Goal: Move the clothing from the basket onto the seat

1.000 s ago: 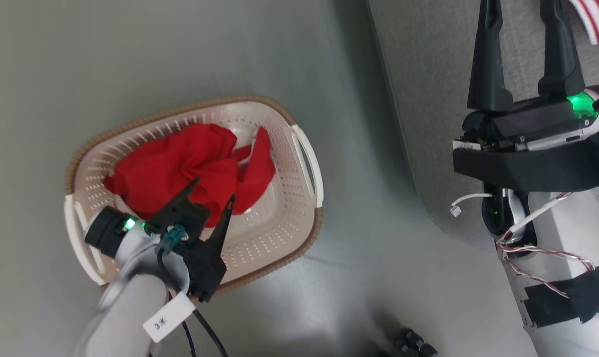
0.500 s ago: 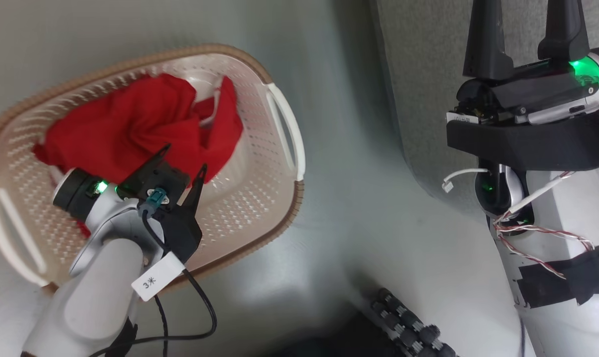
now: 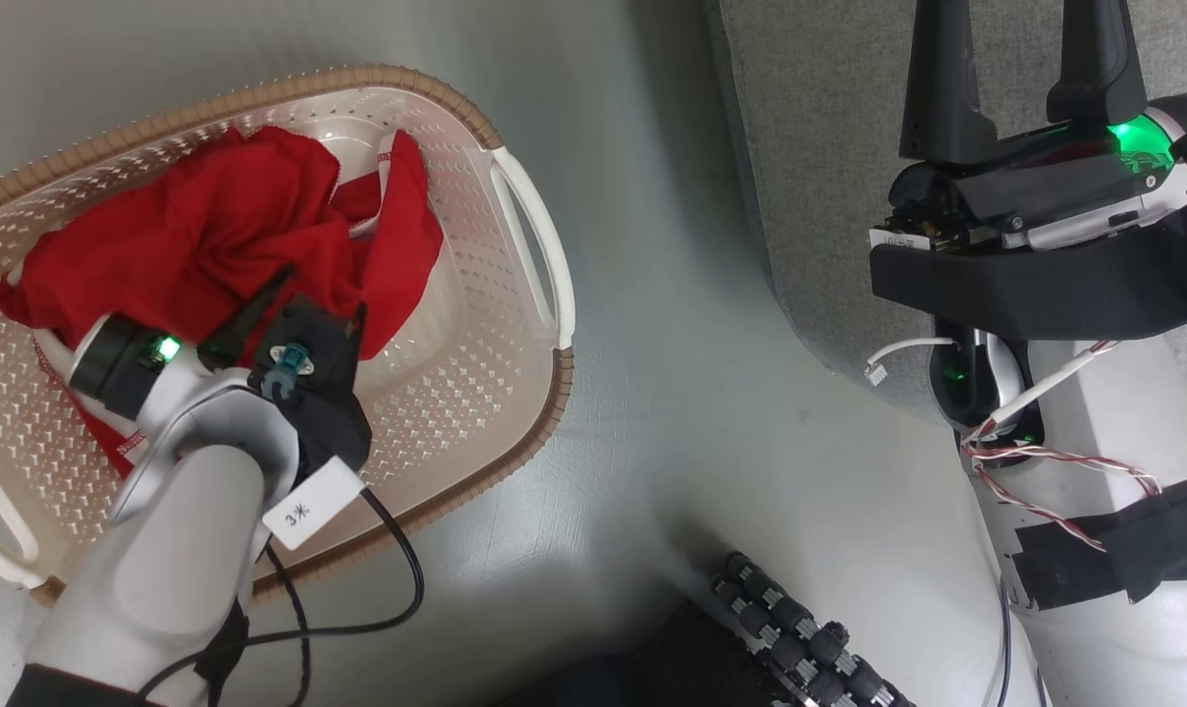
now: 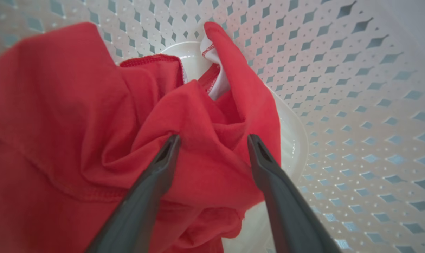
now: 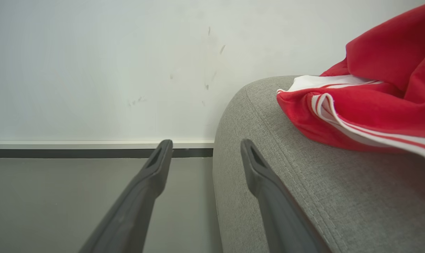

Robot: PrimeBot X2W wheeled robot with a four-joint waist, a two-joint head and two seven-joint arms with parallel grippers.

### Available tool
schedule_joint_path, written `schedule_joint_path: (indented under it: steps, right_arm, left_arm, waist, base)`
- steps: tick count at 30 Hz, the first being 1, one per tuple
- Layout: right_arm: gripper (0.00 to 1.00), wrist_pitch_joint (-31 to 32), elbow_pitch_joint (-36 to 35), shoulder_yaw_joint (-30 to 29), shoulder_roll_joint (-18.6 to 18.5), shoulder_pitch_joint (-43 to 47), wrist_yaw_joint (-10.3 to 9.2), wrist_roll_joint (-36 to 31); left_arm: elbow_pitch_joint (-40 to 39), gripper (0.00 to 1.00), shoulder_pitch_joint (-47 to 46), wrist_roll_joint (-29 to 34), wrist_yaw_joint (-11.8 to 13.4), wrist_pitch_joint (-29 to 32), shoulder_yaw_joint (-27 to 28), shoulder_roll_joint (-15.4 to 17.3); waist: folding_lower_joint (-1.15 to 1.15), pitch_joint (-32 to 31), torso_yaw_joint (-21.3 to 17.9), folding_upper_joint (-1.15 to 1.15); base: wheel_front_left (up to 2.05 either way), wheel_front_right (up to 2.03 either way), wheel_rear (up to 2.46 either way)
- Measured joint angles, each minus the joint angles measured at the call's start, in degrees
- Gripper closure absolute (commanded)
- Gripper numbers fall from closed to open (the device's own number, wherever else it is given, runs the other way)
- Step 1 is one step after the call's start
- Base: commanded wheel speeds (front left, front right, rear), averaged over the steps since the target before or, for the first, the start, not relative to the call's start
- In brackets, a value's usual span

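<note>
In the head view, a cream-white perforated plastic basket (image 3: 519,295) with a woven brown rim band stands on the smooth grey-green floor (image 3: 672,393) at the left. A crumpled bright red garment (image 3: 190,226) of soft fabric lies inside it, towards the far side. The left gripper (image 3: 320,299) reaches into the basket, its two long dark fingers spread apart with the tips at the near edge of the red garment. A white paper tag (image 3: 313,503) hangs from that arm beside a black cable (image 3: 397,589). At the upper right, the right gripper (image 3: 1015,39) points up over the large grey fabric sofa (image 3: 819,147). Its fingers are parted and nothing lies between them.

In the left wrist view, the left gripper (image 4: 213,140) straddles a raised fold of the red garment (image 4: 75,105), jaws wide and not closed on it. Whether the tips touch the cloth cannot be told. A strip of white trim (image 4: 216,80) shows among the folds, and the basket (image 4: 356,88) wall curves behind.

In the right wrist view, the right gripper (image 5: 205,146) is spread and holds nothing; one finger is seen against the floor (image 5: 57,203), the other against the rounded edge of the sofa (image 5: 303,193). A striped red garment (image 5: 374,105) with white bands lies on the sofa cushion at the right, apart from the fingers. A pale wall (image 5: 92,70) stands behind.
</note>
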Motion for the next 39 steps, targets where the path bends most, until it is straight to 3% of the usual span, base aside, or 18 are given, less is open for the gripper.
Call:
schedule_joint_path:
  steps: [10, 11, 12, 13, 14, 15, 16, 26, 32, 39]
  right_arm:
    - [0.0, 0.0, 0.36, -0.15, 0.3, 0.05, 0.35, -0.51]
    - [0.0, 0.0, 0.36, -0.2, 0.32, 0.05, 0.44, -0.52]
    - [0.0, 0.0, 0.36, -0.23, 0.33, 0.05, 0.51, -0.52]
    - [0.0, 0.0, 0.37, -0.23, 0.35, 0.05, 0.51, -0.56]
    - [0.0, 0.0, 0.37, -0.24, 0.4, 0.05, 0.52, -0.58]
    - [0.0, 0.0, 0.38, -0.23, 0.44, 0.05, 0.52, -0.59]
    - [0.0, 0.0, 0.38, -0.23, 0.44, 0.05, 0.52, -0.59]
    - [0.0, 0.0, 0.92, -0.3, 0.74, -0.38, 1.32, -1.08]
    - [0.0, 0.0, 3.05, -0.87, 0.8, -1.49, 2.04, -1.71]
    - [0.0, 0.0, 5.44, -1.53, 0.29, -1.41, 2.85, -2.61]
  left_arm:
    - [3.99, 0.0, -2.1, 0.54, 1.27, 0.16, -0.18, 0.0]
    - [4.35, 0.06, -2.28, 0.62, 1.27, 0.16, -0.27, -0.03]
    - [4.89, 0.28, -2.55, 0.76, 1.27, 0.16, -0.38, -0.08]
    - [5.25, 0.56, -2.82, 0.93, 1.27, 0.16, -0.44, -0.1]
    - [5.49, 0.64, -3.03, 0.96, 1.27, 0.16, -0.47, -0.13]
    - [5.73, 0.86, -3.11, 0.97, 1.27, 0.16, -0.52, -0.18]
    - [5.73, 0.98, -3.11, 0.97, 1.27, 0.16, -0.52, -0.18]
    - [7.15, 1.0, -4.41, 0.67, 1.31, -2.29, -0.27, -1.32]
    - [6.72, 1.0, -4.3, -0.59, 1.2, -7.8, -0.42, -4.59]
    - [5.33, 1.0, -3.56, -2.44, 0.24, -12.99, -0.49, -6.02]
  waist:
    - [0.0, 0.17, -0.16, 0.0]
    - [-0.01, 0.17, -0.18, 0.0]
    - [-0.01, 0.17, -0.19, 0.0]
    - [0.0, 0.17, -0.19, 0.0]
    - [-0.01, 0.17, -0.2, 0.0]
    - [0.0, 0.16, -0.2, 0.0]
    - [0.0, 0.16, -0.2, 0.0]
    - [0.0, 0.01, 0.04, 0.0]
    - [0.0, -1.49, 0.84, 0.0]
    - [0.0, -4.74, 2.87, 0.0]
  base:
    - [0.0, 0.0, 0.0]
    - [0.0, 0.0, 0.0]
    - [0.0, 0.0, 0.0]
    - [0.0, 0.0, 0.0]
    - [0.0, 0.0, 0.0]
    - [0.0, 0.0, 0.0]
    - [0.0, 0.0, 0.0]
    - [0.0, 0.0, 0.0]
    - [0.0, 0.0, 0.0]
    - [0.0, 0.0, 0.0]
